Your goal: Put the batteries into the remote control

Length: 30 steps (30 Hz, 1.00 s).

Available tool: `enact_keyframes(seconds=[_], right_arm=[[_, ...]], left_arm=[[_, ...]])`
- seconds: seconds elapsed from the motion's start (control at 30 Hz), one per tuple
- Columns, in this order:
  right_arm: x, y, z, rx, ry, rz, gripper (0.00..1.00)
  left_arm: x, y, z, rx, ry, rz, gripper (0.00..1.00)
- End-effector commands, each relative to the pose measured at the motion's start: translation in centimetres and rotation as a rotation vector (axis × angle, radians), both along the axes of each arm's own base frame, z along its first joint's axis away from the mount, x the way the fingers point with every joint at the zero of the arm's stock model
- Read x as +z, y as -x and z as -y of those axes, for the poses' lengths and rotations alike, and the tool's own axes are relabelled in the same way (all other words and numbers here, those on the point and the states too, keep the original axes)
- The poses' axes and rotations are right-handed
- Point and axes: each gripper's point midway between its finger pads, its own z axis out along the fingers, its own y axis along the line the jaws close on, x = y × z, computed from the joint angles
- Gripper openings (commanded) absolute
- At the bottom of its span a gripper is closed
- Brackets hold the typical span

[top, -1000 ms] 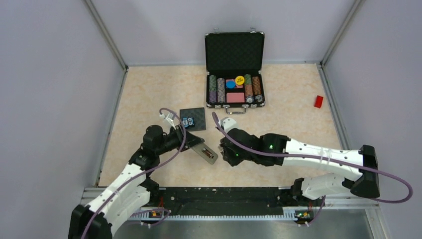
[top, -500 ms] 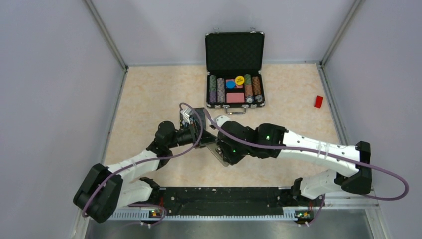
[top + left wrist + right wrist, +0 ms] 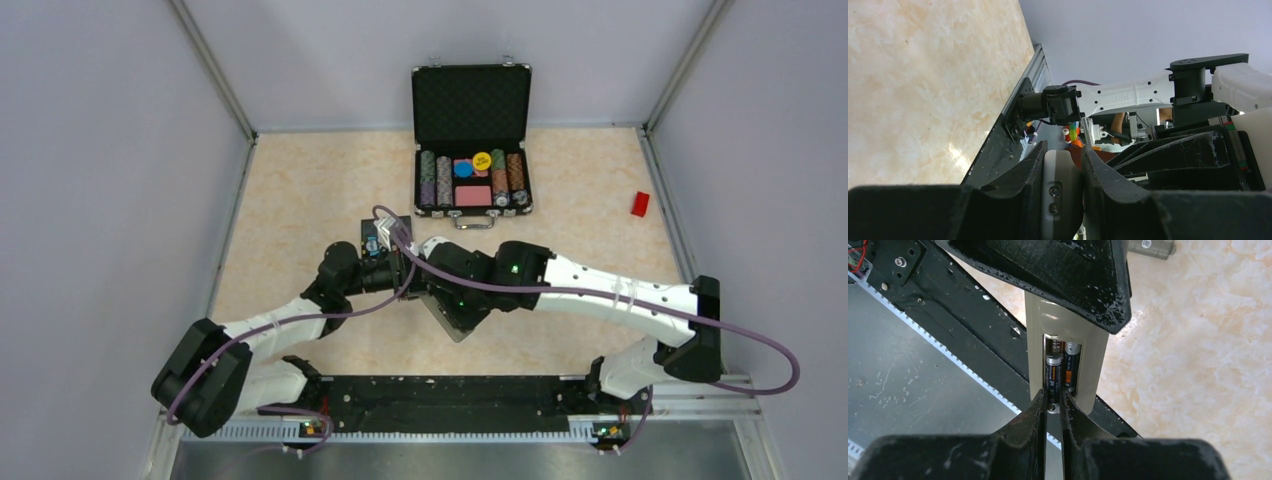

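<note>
My left gripper (image 3: 1062, 156) is shut on the remote control (image 3: 1063, 195), holding it edge-on off the table. In the right wrist view the remote (image 3: 1098, 370) shows its back with the compartment open. Two dark batteries lie side by side in it. The right battery (image 3: 1071, 367) sits in its slot. My right gripper (image 3: 1053, 407) is shut on the metallic end of the left battery (image 3: 1053, 376). In the top view both grippers meet at the table's middle, the left (image 3: 405, 276) and the right (image 3: 441, 296), with the remote's end (image 3: 453, 328) sticking out below.
An open black case of poker chips (image 3: 472, 140) stands at the back. A black square pad (image 3: 393, 229) lies behind the left gripper. A red block (image 3: 640, 204) is at the far right. A small grey piece (image 3: 1148, 246) lies on the table. The black front rail (image 3: 440, 400) runs along the near edge.
My left gripper has carried the remote to the right. My right gripper is now at the remote's open compartment with a battery.
</note>
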Motion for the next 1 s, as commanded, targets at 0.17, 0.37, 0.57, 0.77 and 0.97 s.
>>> enact_keyframes(seconds=[0.17, 0.37, 0.57, 0.77, 0.97], right_arm=[[0.8, -1.0, -0.7, -0.008, 0.002, 0.007, 0.15], [2.2, -1.9, -1.1, -0.054, -0.058, 0.015, 0.34], [4.7, -2.6, -0.6, -0.090, -0.147, 0.014, 0.38], [8.9, -4.0, 1.3, -0.209, -0.281, 0.066, 0.47], [11.5, -7.2, 5.2, -0.469, -0.455, 0.260, 0.69]], left_arm=[[3.4, -0.2, 0.6, -0.033, 0.076, 0.120, 0.00], [3.2, -0.4, 0.6, -0.023, 0.073, 0.121, 0.00], [3.6, -0.8, 0.7, -0.007, 0.079, 0.133, 0.00], [5.4, -2.3, 0.5, 0.066, 0.112, 0.146, 0.00], [9.8, -4.4, 0.4, 0.162, 0.201, 0.154, 0.00]])
